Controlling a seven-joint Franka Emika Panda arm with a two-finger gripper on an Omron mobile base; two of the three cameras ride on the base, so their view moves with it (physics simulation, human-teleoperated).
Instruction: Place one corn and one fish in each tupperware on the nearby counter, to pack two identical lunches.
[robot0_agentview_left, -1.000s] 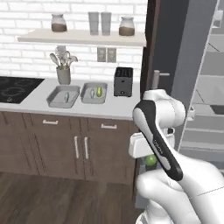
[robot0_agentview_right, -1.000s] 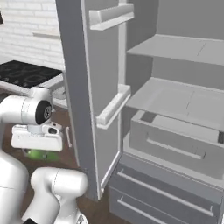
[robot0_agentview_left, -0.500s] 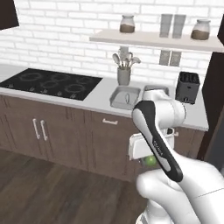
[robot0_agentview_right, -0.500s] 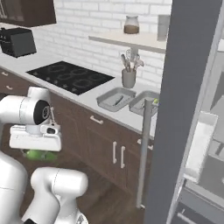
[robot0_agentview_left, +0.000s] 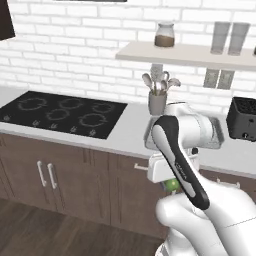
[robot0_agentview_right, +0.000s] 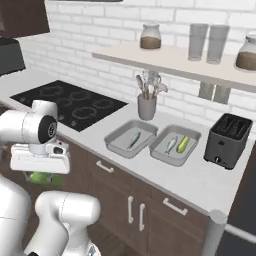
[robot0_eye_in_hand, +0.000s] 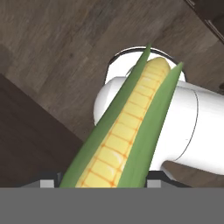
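My gripper (robot0_eye_in_hand: 103, 181) is shut on a corn (robot0_eye_in_hand: 127, 127), a yellow cob in green husk that runs up the hand view over my own base and the wooden floor. Its green tip shows under the hand (robot0_agentview_left: 172, 185), low in front of the cabinets, and also shows in the right base view (robot0_agentview_right: 42, 176). On the counter (robot0_agentview_right: 200, 182) lie two grey tupperware. The left tupperware (robot0_agentview_right: 112, 140) holds a fish (robot0_agentview_right: 134, 139). The right tupperware (robot0_agentview_right: 159, 155) holds a fish (robot0_agentview_right: 171, 144) and a second corn (robot0_agentview_right: 183, 144). My arm hides most of both trays in the left base view.
A black toaster (robot0_agentview_right: 229, 140) stands right of the trays and a grey utensil cup (robot0_agentview_right: 146, 106) behind them. A black cooktop (robot0_agentview_right: 70, 102) lies to the left. Jars and glasses sit on the white wall shelf (robot0_agentview_right: 170, 57). Dark cabinets run below the counter.
The right base view has swung from the open fridge round to the counter, and both base views are closer to it, so the camera moved. The corn stays in my gripper, held low.
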